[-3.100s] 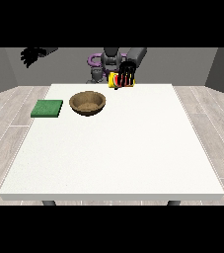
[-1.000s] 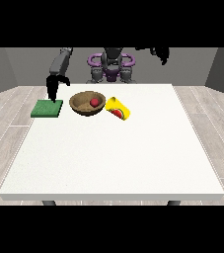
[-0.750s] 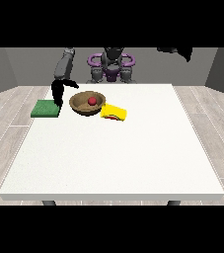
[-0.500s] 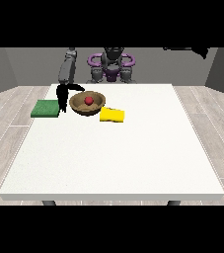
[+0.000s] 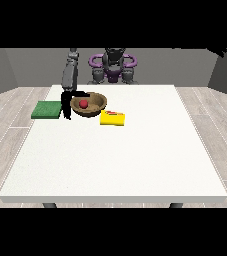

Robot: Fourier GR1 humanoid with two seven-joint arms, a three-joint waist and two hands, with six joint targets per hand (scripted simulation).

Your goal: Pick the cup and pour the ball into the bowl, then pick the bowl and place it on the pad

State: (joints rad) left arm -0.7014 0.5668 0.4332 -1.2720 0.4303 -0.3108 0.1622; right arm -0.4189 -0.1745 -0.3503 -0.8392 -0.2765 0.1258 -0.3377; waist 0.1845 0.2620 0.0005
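A: Where is the ball?

B: The red ball [image 5: 84,103] lies inside the brown bowl [image 5: 97,104]; the bowl stands on the white table [image 5: 120,160], towards its far edge and left of the middle as the view shows it.

A: And the cup?

B: The yellow cup [image 5: 112,118] lies on its side on the table, just beside the bowl on the near right; a little red shows at its upper edge; whether it touches the bowl I cannot tell.

A: The pad?

B: The green pad [image 5: 46,109] lies flat near the table's left edge, to the left of the bowl; the bowl is off it, standing apart.

A: What of the hand at the view's left?

B: The black hand at the view's left [image 5: 66,103] hangs down from a grey forearm between the pad and the bowl; part of it reaches across towards the bowl's left rim, and the rest points down to the table; whether its fingers grasp the rim or merely lie against it I cannot tell.

A: The other hand?

B: The hand at the view's right [image 5: 218,50] is raised high, well away from the table, at the upper right corner; only a small dark bit of it shows, so how its fingers lie I cannot tell.

A: And the robot itself?

B: Its torso [image 5: 113,66], grey with purple rings, stands behind the far edge of the table.
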